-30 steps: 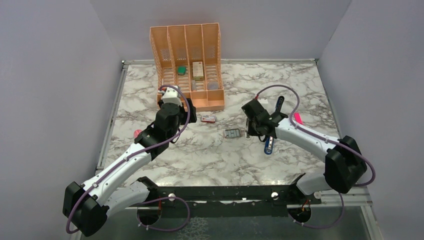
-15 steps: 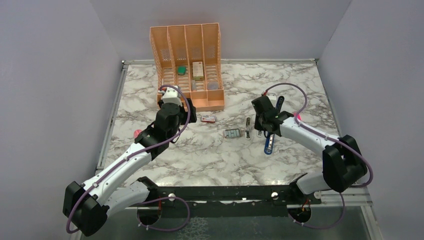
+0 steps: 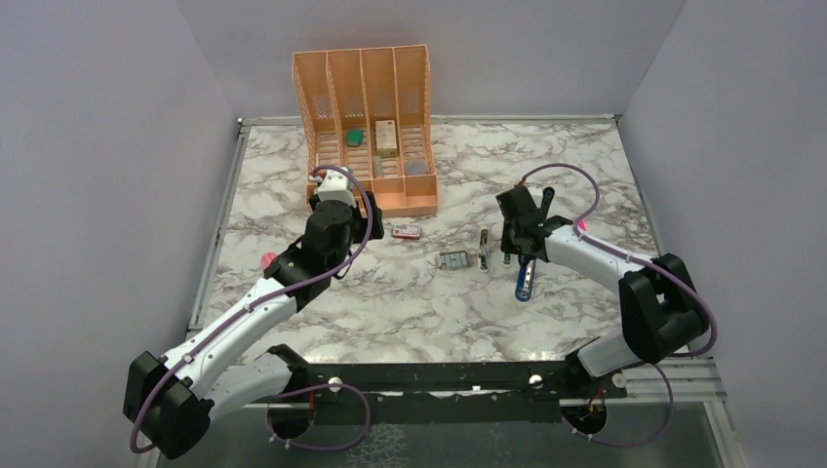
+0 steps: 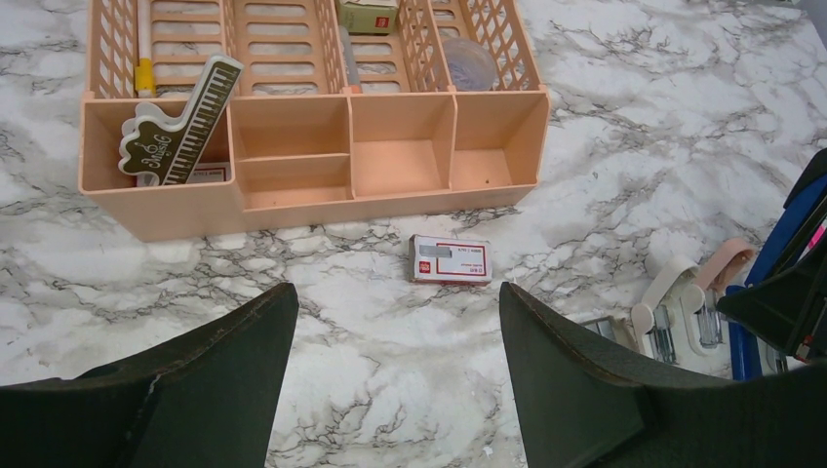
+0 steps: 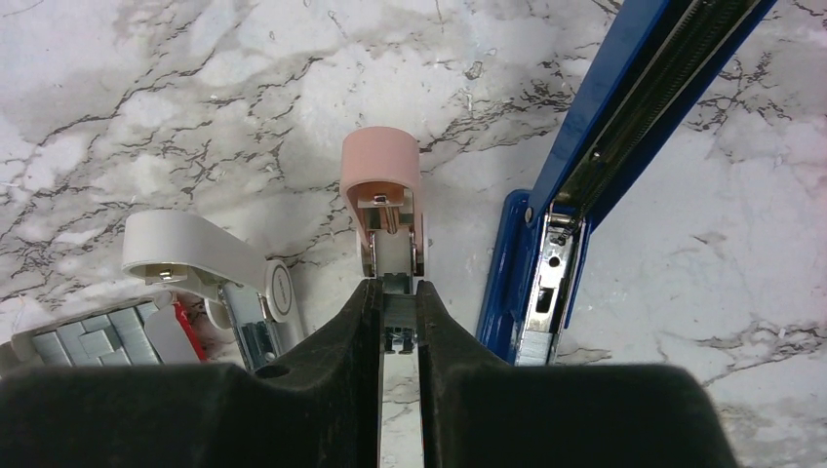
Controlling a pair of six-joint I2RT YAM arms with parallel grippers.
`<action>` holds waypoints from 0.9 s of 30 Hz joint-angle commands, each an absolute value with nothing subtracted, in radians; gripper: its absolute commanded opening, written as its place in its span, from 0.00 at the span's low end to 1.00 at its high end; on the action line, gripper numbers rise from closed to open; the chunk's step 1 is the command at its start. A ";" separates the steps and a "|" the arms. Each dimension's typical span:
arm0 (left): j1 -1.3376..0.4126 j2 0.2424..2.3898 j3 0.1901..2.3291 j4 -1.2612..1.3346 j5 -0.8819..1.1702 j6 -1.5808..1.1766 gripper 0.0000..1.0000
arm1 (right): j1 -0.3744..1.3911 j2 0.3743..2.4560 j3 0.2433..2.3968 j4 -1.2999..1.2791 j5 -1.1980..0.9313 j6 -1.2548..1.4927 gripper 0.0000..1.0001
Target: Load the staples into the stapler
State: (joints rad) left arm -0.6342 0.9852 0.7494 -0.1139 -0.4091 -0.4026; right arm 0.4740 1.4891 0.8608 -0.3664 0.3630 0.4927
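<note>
Shows right gripper [image 5: 395,292] shut at a pinkish-tan mini stapler [image 5: 380,166], a thin metal piece in its gap, unclear whether gripped, left gripper [image 4: 390,302] agape and empty, blue stapler [image 5: 597,112] open at frame right, staples [image 5: 98,336] lower left: best to check what the right gripper has, set any held staples in the pink stapler, then release.

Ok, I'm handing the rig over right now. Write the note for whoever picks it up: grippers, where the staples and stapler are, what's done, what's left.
Left gripper: open, empty, hovering over the table near the red-and-white sleeve.
Right gripper: shut, low at the near end of a small pink stapler; a thin metal piece shows in the gap, unclear whether gripped.
Staples: out of the sleeve, uncovered on the table, left of the blue stapler.
Done: sleeve off, blue stapler swung open.
To do: check whether the right gripper holds staples, get a strip in the pink stapler's channel and close it.
</note>
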 commanded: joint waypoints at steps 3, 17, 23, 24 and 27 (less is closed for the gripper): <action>-0.630 0.989 0.752 -0.107 -0.429 -0.400 0.77 | 0.460 1.507 0.839 -0.309 0.318 0.473 0.18; -0.630 0.991 0.752 -0.109 -0.430 -0.400 0.77 | 0.453 1.519 0.838 -0.314 0.307 0.468 0.17; -0.630 0.991 0.751 -0.109 -0.430 -0.400 0.77 | 0.451 1.508 0.838 -0.312 0.321 0.465 0.17; -0.630 0.991 0.750 -0.108 -0.430 -0.400 0.77 | 0.450 1.508 0.837 -0.311 0.321 0.464 0.17; -0.630 0.991 0.750 -0.109 -0.430 -0.400 0.77 | 0.449 1.509 0.836 -0.311 0.319 0.462 0.17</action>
